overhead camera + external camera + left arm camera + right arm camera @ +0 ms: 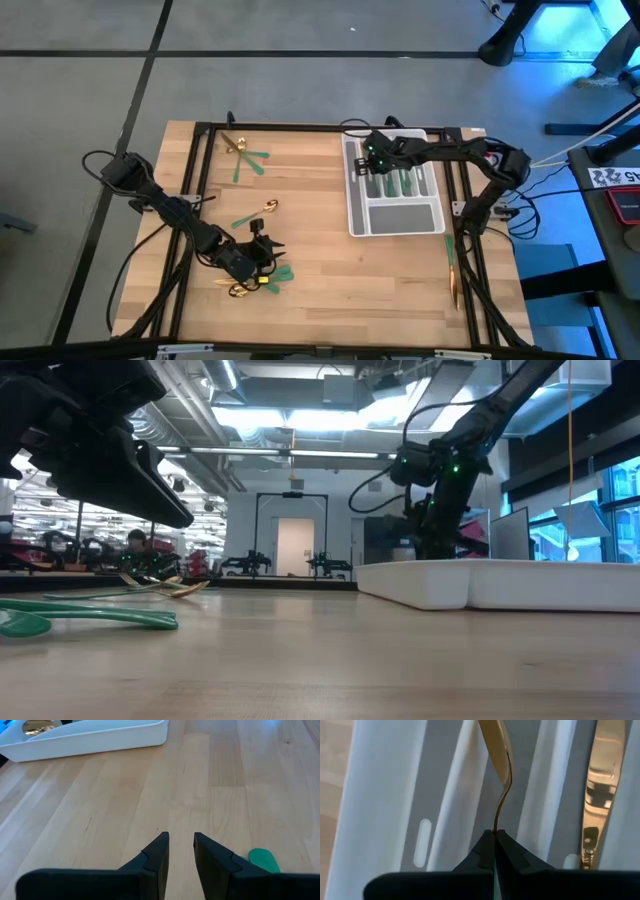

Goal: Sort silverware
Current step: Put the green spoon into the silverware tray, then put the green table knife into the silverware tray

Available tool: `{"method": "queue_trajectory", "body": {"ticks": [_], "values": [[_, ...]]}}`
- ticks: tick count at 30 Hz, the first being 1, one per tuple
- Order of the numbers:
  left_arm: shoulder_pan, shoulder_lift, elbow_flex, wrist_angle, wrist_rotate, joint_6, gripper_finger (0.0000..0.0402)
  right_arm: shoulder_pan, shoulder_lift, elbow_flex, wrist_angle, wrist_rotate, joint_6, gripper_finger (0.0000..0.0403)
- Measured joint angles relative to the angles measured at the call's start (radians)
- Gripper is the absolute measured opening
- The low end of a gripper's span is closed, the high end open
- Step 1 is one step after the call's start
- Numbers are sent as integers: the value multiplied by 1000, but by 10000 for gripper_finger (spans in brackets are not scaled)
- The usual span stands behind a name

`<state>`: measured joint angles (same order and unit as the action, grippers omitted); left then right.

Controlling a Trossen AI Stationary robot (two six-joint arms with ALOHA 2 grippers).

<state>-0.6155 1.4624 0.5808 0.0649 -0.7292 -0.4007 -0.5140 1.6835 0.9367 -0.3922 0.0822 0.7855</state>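
In the high view, the right gripper (372,155) is held over the far left corner of the tray (395,217), in whose slots green-handled pieces (405,184) are laid. The left gripper (262,247) is placed low over the near left part of the table (330,270), just beside a cluster of silverware (262,282). A spoon (256,212) is seen farther in, three more pieces (245,158) lie crossed near the far edge, and one piece (452,268) lies along the right edge.

In the low view, the right arm (445,470) is seen coming down behind the tray (500,582). A green handle (85,616) lies flat at the left, with gold heads (165,586) farther back.

In the left wrist view, the left gripper (181,851) is shown released, a narrow gap being left between its fingers (157,854), with nothing held. A green handle end (263,859) lies just beside it.

In the right wrist view, the right gripper (495,842) is shown clenched on a spoon (500,765) by its thin neck, above a tray slot (445,795). A knife (600,785) lies in a neighbouring slot.
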Motion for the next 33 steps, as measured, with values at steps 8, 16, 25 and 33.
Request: {"method": "queue_trajectory", "body": {"ticks": [8, 16, 25, 33], "values": [[0, 0, 0, 0, 0, 0, 81, 3, 1, 0, -1, -17, -3, 22], [0, 0, 0, 0, 0, 0, 81, 3, -29, 9, -14, -6, -171, 101], [-13, 0, 0, 0, 0, -16, 81, 209, -167, 67, -256, 189, -279, 108], [-34, 0, 0, 0, 0, -42, 81, 743, -204, 67, -487, 225, -64, 80]]}}
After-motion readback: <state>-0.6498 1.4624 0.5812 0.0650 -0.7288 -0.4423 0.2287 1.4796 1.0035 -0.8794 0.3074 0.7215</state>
